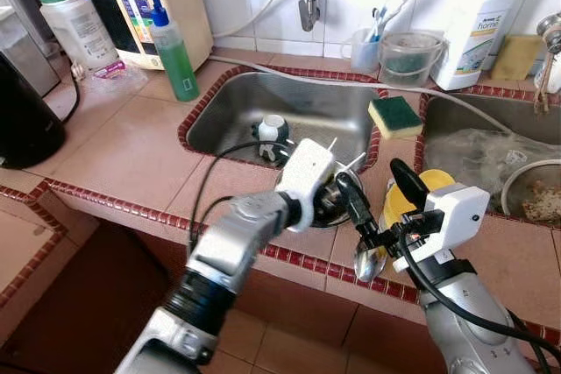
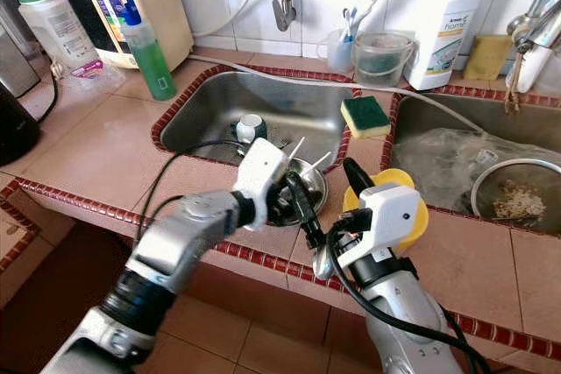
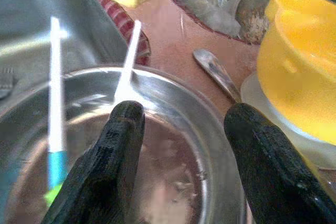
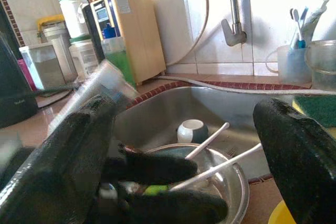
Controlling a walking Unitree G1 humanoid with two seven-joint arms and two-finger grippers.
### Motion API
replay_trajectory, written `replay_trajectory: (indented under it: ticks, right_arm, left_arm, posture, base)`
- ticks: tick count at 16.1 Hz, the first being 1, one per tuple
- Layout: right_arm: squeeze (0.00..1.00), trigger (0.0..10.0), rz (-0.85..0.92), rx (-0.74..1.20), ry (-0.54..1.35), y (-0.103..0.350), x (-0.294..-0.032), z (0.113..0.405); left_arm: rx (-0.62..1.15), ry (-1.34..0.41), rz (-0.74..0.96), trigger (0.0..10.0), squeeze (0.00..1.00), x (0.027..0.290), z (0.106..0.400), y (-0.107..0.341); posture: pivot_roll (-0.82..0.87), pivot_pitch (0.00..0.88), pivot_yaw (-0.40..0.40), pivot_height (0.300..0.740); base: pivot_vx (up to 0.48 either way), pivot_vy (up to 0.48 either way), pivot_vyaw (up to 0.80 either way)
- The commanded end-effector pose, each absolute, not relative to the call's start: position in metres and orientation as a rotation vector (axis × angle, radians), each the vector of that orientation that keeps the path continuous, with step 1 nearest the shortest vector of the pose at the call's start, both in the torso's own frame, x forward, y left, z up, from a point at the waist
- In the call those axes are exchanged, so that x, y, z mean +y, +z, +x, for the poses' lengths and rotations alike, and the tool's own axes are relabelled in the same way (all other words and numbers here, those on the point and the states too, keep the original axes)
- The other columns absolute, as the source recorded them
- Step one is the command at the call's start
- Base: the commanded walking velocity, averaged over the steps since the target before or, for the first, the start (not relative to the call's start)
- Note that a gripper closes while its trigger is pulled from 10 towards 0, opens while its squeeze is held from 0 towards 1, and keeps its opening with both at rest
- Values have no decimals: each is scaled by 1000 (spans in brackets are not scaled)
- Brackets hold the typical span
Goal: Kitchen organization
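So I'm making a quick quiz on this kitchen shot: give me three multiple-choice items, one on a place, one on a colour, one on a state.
1. Where does the sponge lie?
A. on the ledge between the two sinks
B. in the steel bowl
C. on the floor

2. What colour is the liquid in the soap bottle?
A. red
B. green
C. clear

3. How are the left gripper fingers?
A. shut on a spoon
B. open over the steel bowl
C. shut on the sponge

Answers: A, it sits on the tiled divider; B, the bottle shows green; B, its fingers stand apart above the bowl.
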State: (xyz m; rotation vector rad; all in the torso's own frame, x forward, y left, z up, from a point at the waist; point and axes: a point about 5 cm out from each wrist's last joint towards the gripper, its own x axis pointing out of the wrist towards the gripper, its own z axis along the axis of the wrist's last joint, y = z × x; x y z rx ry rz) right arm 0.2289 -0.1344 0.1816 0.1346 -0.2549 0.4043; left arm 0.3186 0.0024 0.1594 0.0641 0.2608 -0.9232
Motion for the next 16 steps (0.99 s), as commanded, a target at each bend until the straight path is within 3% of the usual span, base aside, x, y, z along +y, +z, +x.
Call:
replay_trajectory:
  ticks: [1,10,16]
  right_arm:
    - [0,10000,140,-259,417,182,-132,229]
    - [0,10000,140,-254,403,181,-132,225]
    - [0,10000,142,-255,398,182,-133,226]
  left_arm:
    - [268,-906,89,10000,0,2,320,157]
    - [215,-930,82,10000,0,-3,329,173]
    - [218,-814,56,10000,0,5,345,173]
  posture:
    - [-285,62,134,740]
    - [-296,83,144,740]
    - [-294,97,141,740]
  base:
    - [0,0,0]
    - [0,0,0]
    - [0,0,0]
